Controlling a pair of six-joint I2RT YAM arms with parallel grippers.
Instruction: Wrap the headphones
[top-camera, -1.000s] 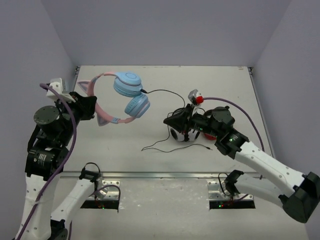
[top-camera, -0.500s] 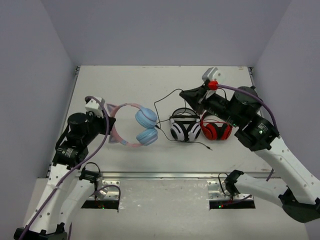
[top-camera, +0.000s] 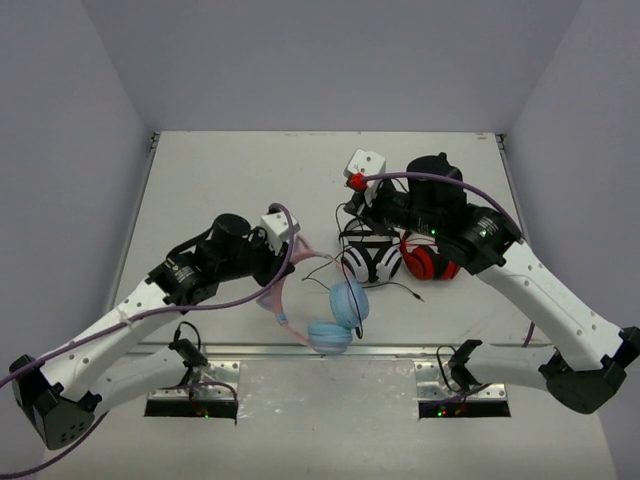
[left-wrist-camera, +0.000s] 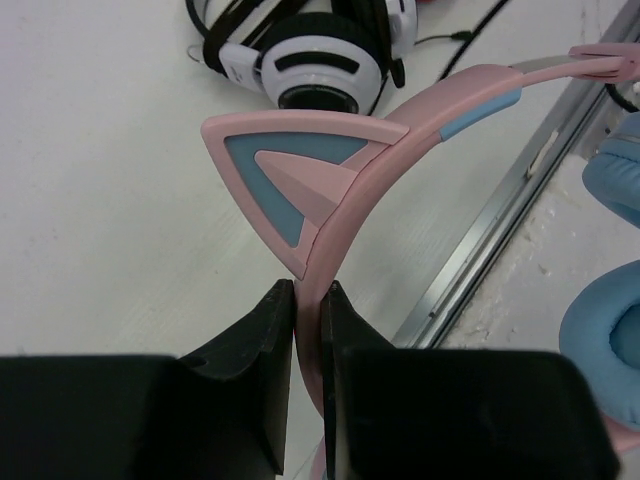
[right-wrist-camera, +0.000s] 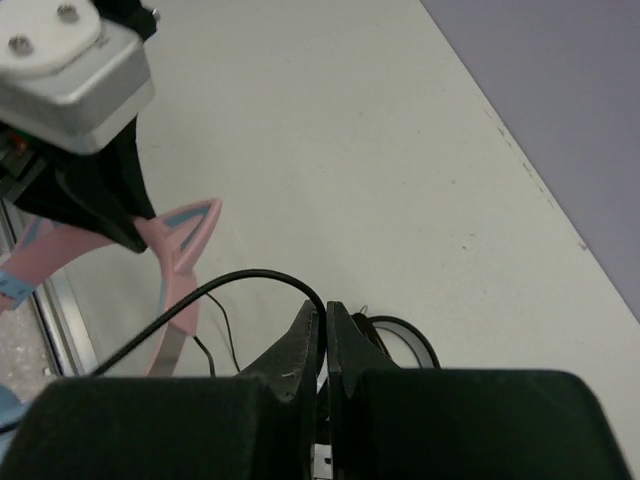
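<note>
The headphones (top-camera: 346, 299) have light-blue ear cups and a pink headband with cat ears. They hang near the table's front edge. My left gripper (top-camera: 279, 268) is shut on the pink headband (left-wrist-camera: 420, 110), just below one cat ear (left-wrist-camera: 290, 170). The blue cups (left-wrist-camera: 612, 335) show at the right of the left wrist view. My right gripper (top-camera: 352, 214) is shut on the thin black cable (right-wrist-camera: 230, 285), above the white-and-black pair. The cable arcs left from its fingertips (right-wrist-camera: 324, 315) down to a light-blue ear cup.
A white-and-black pair (top-camera: 371, 262) and a red-and-black pair (top-camera: 432, 262) lie side by side under my right arm. The white pair also shows in the left wrist view (left-wrist-camera: 320, 70). A metal rail (top-camera: 400, 350) runs along the front edge. A loose cable end (top-camera: 412, 296) lies nearby.
My left arm has swung the headphones right and down towards the front edge. My right gripper has moved up and slightly back with the cable in it.
</note>
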